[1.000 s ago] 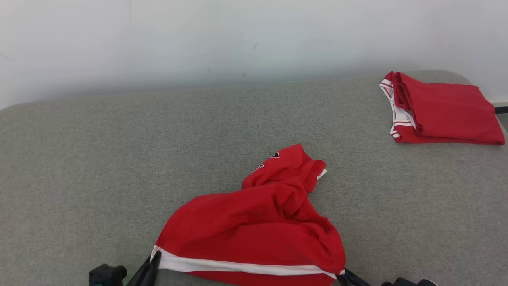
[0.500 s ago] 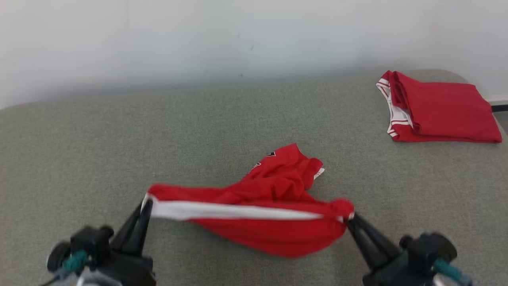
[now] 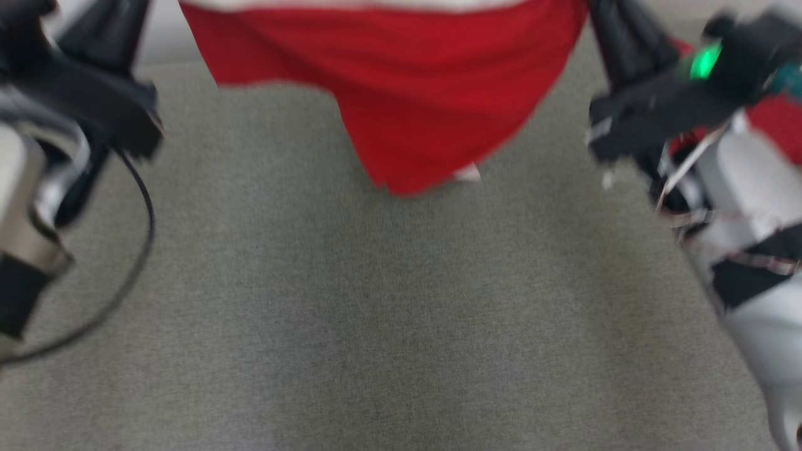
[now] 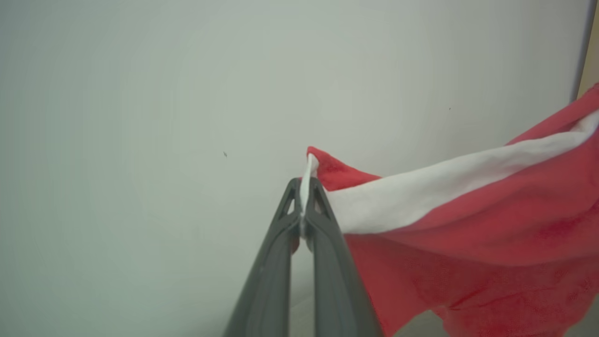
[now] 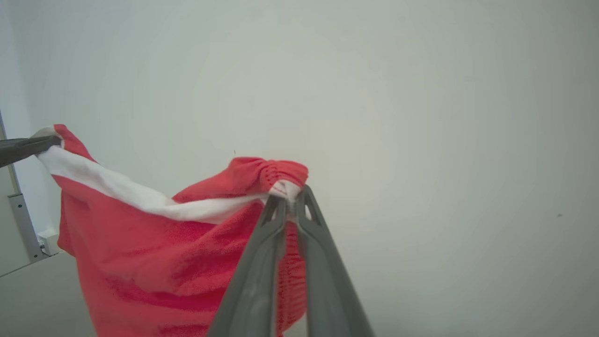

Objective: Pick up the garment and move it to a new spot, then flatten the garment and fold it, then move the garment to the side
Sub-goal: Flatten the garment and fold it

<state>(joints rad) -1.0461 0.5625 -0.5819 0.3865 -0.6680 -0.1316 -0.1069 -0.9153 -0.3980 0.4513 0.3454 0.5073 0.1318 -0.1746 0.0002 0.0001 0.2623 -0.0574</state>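
though blurred, garment (image 3: 407,94) partly off-frame

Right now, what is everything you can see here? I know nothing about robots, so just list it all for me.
garment: one, red with a white band along its top edge, held up between both grippers, drooping over the surface.
padded surface: one, grey fabric, beneath the garment.
wall: one, pale, behind the garment.
red cloth: one patch, red, near the head view's right edge, too blurred to identify.
cable: one, black, looping at the head view's left side.
left gripper: one, dark, shut on the garment's white-banded corner.
right gripper: one, dark, shut on the bunched opposite corner.
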